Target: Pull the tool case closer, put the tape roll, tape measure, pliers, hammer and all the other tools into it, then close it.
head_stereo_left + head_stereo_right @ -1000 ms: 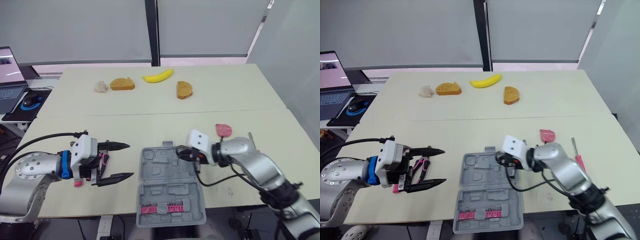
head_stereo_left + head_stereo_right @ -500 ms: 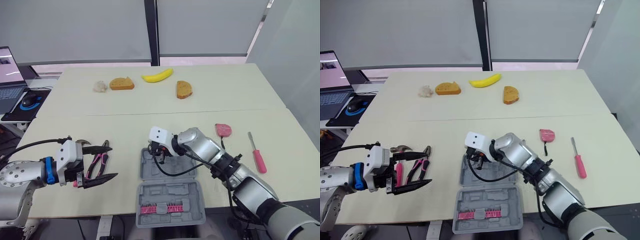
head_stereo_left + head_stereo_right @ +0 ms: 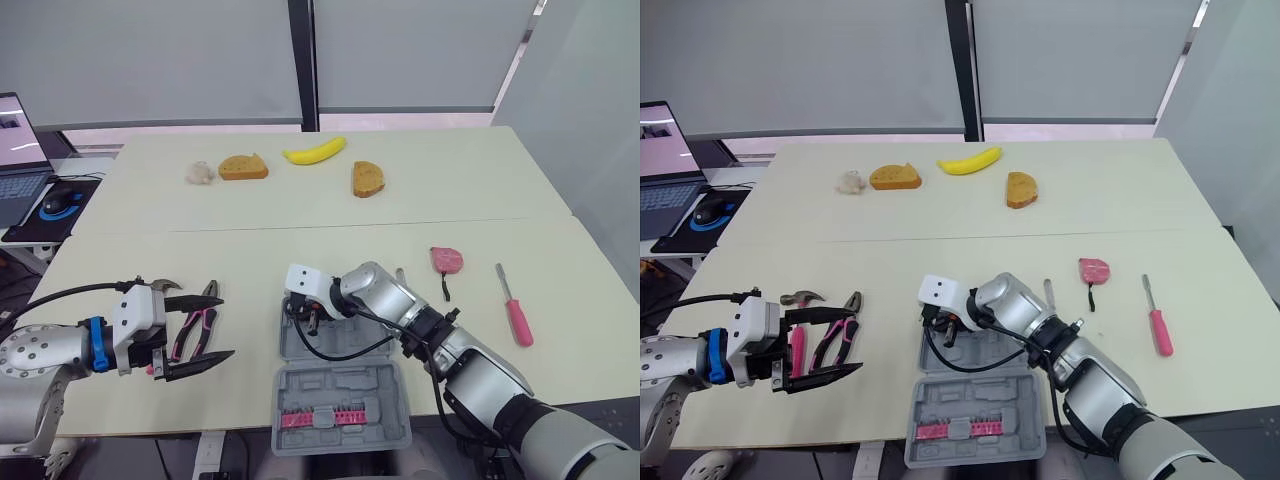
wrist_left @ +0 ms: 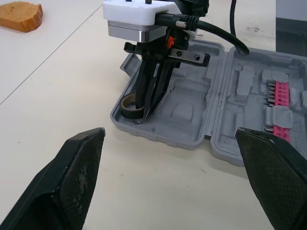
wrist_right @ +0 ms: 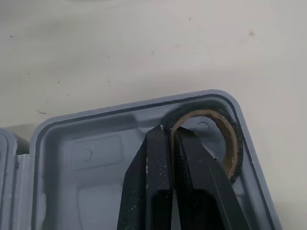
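Note:
The grey tool case lies open near the table's front edge. My right gripper reaches down into its far left corner. It is shut on the rim of the dark tape roll, which rests on the case floor. My left gripper hovers open to the left of the case, over the pink-handled pliers. A hammer lies beside them. The pink tape measure and a pink screwdriver lie on the table to the right.
A row of pink bits fills the case's near half. A small grey tool lies right of the case. A banana, two bread slices and a pale lump sit at the far side. A laptop stands far left.
My right gripper swung from the case's right side across to its far left corner and lowered the tape roll there. My left gripper drew back leftward, staying open.

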